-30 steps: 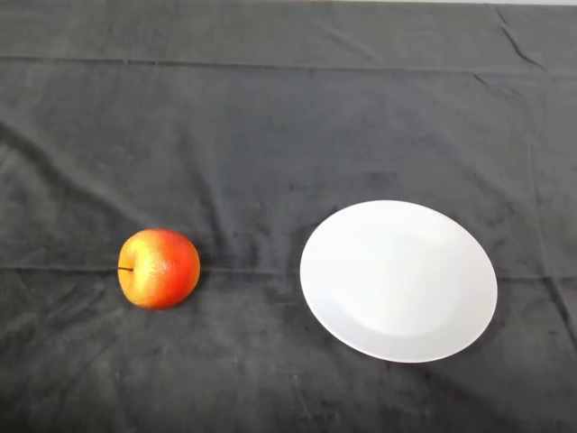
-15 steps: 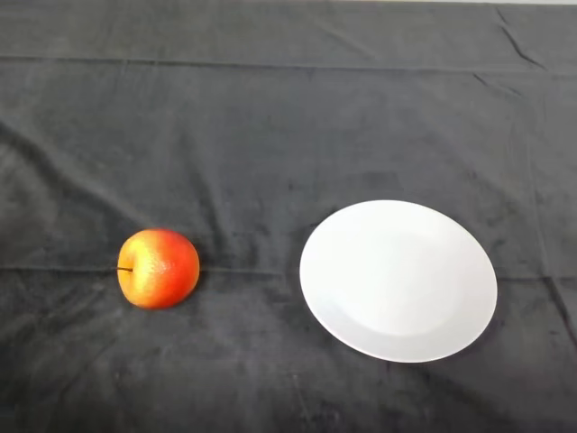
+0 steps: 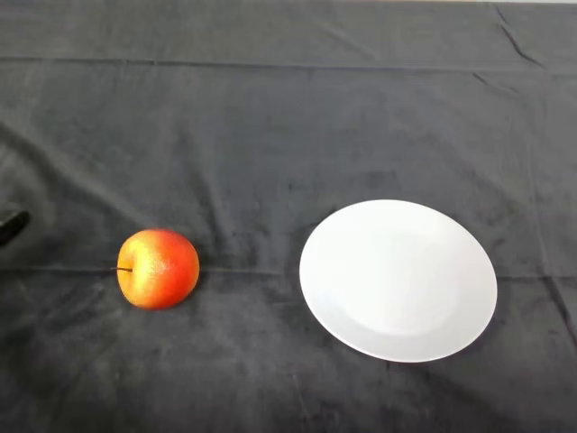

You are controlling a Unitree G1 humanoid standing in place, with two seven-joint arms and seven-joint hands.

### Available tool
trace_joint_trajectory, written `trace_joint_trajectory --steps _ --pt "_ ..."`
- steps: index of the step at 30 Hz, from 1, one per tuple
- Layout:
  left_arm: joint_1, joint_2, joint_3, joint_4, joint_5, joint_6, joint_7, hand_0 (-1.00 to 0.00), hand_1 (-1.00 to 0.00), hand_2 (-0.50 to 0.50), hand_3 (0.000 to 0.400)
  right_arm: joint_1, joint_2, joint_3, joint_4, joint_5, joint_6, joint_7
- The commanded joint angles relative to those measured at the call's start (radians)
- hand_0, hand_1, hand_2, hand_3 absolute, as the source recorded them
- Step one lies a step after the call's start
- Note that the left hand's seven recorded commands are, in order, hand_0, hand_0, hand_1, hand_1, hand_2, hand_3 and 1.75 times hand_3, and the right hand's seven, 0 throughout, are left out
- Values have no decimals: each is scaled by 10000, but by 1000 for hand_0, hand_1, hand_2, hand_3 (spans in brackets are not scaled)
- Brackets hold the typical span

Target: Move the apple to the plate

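Note:
A red and yellow apple (image 3: pixel 159 268) lies on its side on the dark cloth at the lower left, its stem pointing left. A white round plate (image 3: pixel 398 280) sits to its right with nothing on it. At the far left edge a black tip of my left hand (image 3: pixel 12 223) just shows, well to the left of the apple and slightly above it in the view. Too little of the hand shows to tell how it stands.
The dark cloth (image 3: pixel 288 126) covers the whole table, with creases along the far edge and a fold at the upper right.
A black tip of my left hand has come in at the left edge; it was out of view before. The apple and the plate have not moved.

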Motion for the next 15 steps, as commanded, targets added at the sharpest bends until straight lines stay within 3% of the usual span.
trace_joint_trajectory --steps 1,15 --pt "-269 -52 -261 -502 295 -277 -214 0 0 0 0 -145 -173 -32 -40 170 -82 6" --pt "-34 -406 -1243 -593 1336 -766 -884 0 0 0 0 -137 -164 -27 -64 170 -79 -5"
